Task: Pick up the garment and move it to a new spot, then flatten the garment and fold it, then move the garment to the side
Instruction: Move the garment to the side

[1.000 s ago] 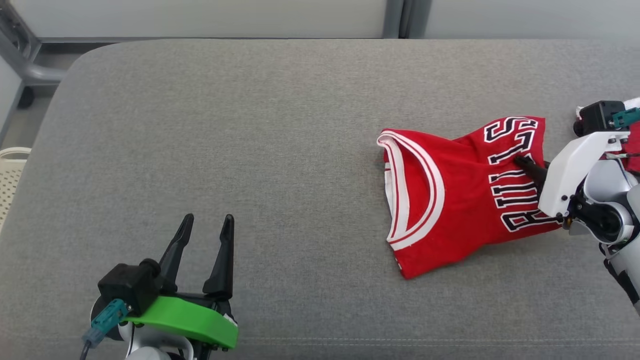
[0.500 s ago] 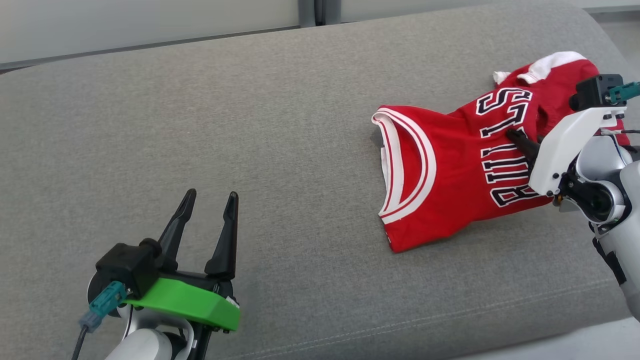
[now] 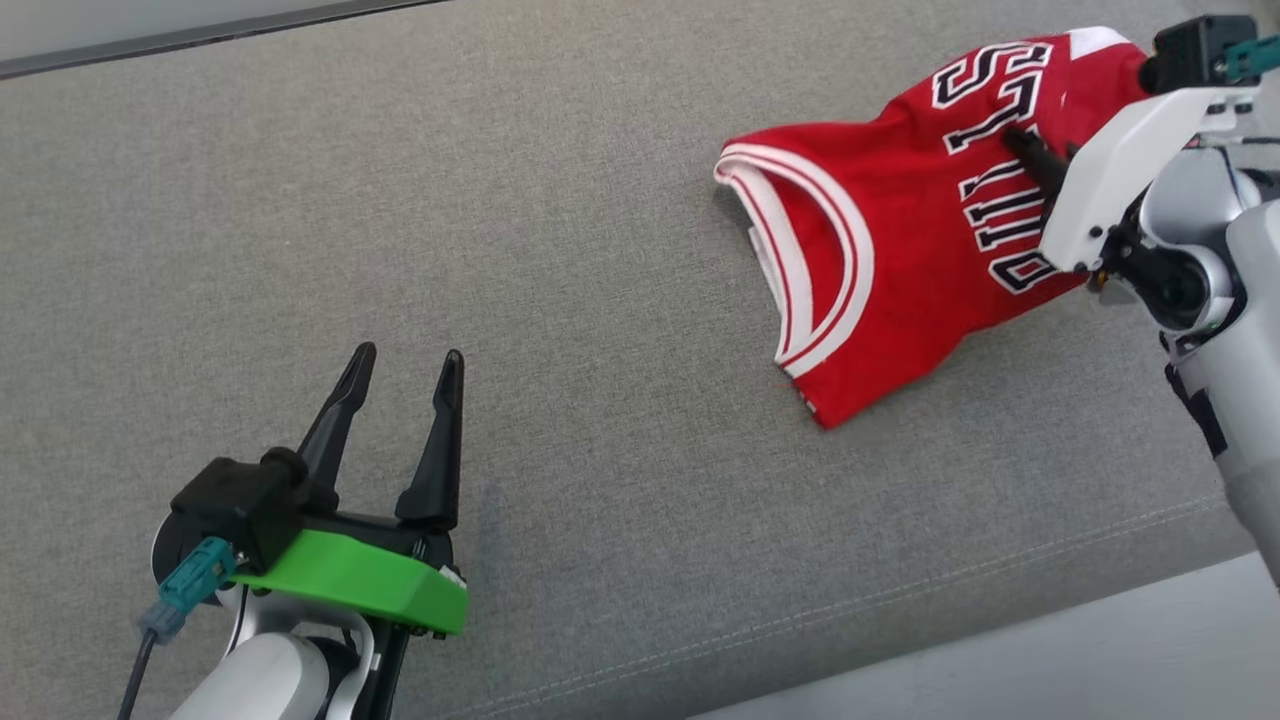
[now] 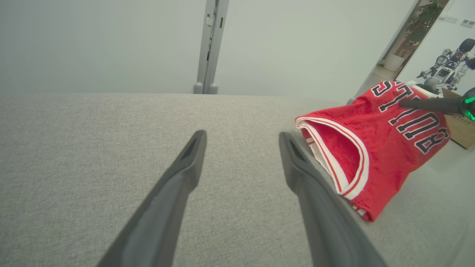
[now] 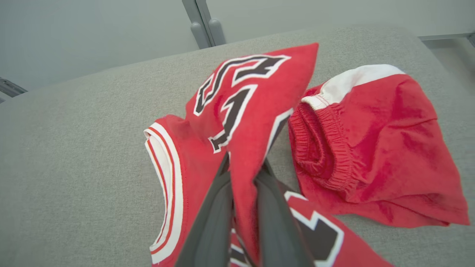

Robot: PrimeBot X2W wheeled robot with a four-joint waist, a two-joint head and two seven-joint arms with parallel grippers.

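Because the right gripper (image 3: 1030,150) has pinched a fold of the red jersey (image 3: 880,250) at its black lettering, the head view shows that end tented up off the grey cushion (image 3: 500,200). The white-banded neck opening rests on the seat toward its far right, which looks like the carrying step to a new spot. At the lower left the left gripper (image 3: 409,353) hovers with its fingers spread wide and empty, probably held clear until flattening needs both arms. From the left wrist, the tapered dark fingers frame bare woven upholstery, and the jersey sits off to the right, its soft knit draped like a cone from the other arm's fingertip. From the right wrist, the narrowed jaws squeeze a ridge of cloth, the letters creased across it. Just beside it lies a second red piece (image 5: 371,155) with a gathered elastic band and white edge; whether the two touch I cannot tell.
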